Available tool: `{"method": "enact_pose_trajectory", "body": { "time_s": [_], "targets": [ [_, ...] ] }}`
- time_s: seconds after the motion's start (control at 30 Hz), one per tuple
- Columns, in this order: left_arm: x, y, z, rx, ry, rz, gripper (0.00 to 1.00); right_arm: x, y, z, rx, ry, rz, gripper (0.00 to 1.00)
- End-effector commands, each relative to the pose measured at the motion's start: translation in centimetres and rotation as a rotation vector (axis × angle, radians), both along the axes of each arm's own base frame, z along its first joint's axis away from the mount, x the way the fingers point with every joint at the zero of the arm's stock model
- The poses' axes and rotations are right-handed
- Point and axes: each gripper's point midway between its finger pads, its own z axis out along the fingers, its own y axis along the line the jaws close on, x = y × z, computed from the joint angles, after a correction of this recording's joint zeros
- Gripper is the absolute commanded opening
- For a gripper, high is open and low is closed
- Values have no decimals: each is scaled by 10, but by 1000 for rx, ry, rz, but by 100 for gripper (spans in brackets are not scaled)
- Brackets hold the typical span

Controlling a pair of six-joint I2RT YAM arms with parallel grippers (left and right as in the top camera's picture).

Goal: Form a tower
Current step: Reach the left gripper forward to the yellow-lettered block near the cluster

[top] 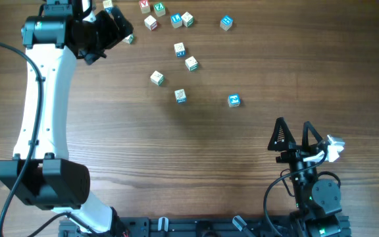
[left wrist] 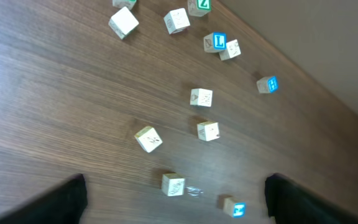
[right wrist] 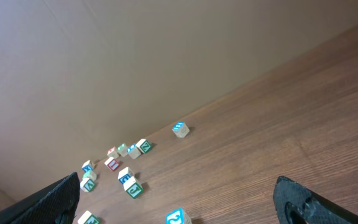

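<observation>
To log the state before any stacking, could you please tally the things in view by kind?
Wooden letter cubes: 14, all loose, none stacked
Grippers: 2, the left gripper and the right gripper
Total: 16

L gripper (top: 118, 29) open, arm stretched far fwd; R gripper (top: 295, 136) open, arm tucked back

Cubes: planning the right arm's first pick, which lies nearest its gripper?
The blue-topped cube at the cluster's lower-right corner overhead; the rest lie farther off.
</observation>
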Motion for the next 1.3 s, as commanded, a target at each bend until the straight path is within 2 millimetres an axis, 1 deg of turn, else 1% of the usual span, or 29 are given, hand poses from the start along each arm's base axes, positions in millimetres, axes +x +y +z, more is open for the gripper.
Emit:
{"method": "enact_pose_trajectory", "body": {
  "time_s": [0.0,0.07,0.17,0.3,0.33,0.37,0.4,0.47,0.53,0.57,0.6,0.63,0.7,0.8,0.9,0.93,0.97,1.0,1.03,1.07,1.1,1.13,1.27],
  "targets": [
    [1,-19,-7,-8,17,-41,4,0,-3,2,0,-10,-15,100],
    [-4,-35,-19,6,48,-74,4,0,-3,2,0,-10,-15,100],
    [-9,-49,-49,115,104,-90,4,0,-3,2,0,-10,-15,100],
    [-15,-76,-78,134,164,-153,4,0,-3,2,0,-10,-15,100],
    [-16,-84,-86,139,182,-171,4,0,-3,2,0,-10,-15,100],
    [-17,-95,-100,146,208,-196,4,0,-3,2,0,-10,-14,100],
    [-18,-99,-106,149,222,-206,4,0,-3,2,0,-10,-15,100],
    [-19,-107,-122,157,254,-223,11,0,-3,2,0,-10,-15,100],
    [-22,-115,-145,167,305,-241,34,0,-3,2,0,-10,-15,100],
    [-23,-118,-153,172,321,-249,42,0,-3,2,0,-10,-15,100],
    [-25,-122,-163,178,342,-259,56,0,-3,2,0,-10,-15,100],
    [-26,-126,-172,183,358,-269,65,0,-3,2,0,-10,-15,100],
    [-29,-134,-188,193,383,-289,69,0,-3,2,0,-10,-15,100],
    [-32,-146,-208,206,406,-314,69,0,-3,2,0,-10,-15,100],
    [-35,-144,-223,260,436,-267,68,0,-3,2,0,-10,-15,100],
    [-37,-147,-228,267,444,-275,68,0,-3,2,0,-10,-15,100],
    [-40,-149,-232,272,453,-281,66,0,-3,2,0,-10,-15,100],
    [-41,-151,-233,274,455,-286,62,0,-3,2,0,-10,-15,100],
    [-43,-154,-235,277,460,-294,53,0,-3,2,0,-10,-15,100],
    [-45,-156,-235,280,461,-300,48,0,-3,2,0,-10,-15,100],
    [-45,-157,-235,280,461,-303,45,0,-3,2,0,-10,-14,100],
    [-46,-158,-235,282,462,-306,43,0,-3,2,0,-10,-15,100],
    [-56,-154,-236,295,505,-309,42,0,-3,2,0,-10,-15,100]
  ]
}}
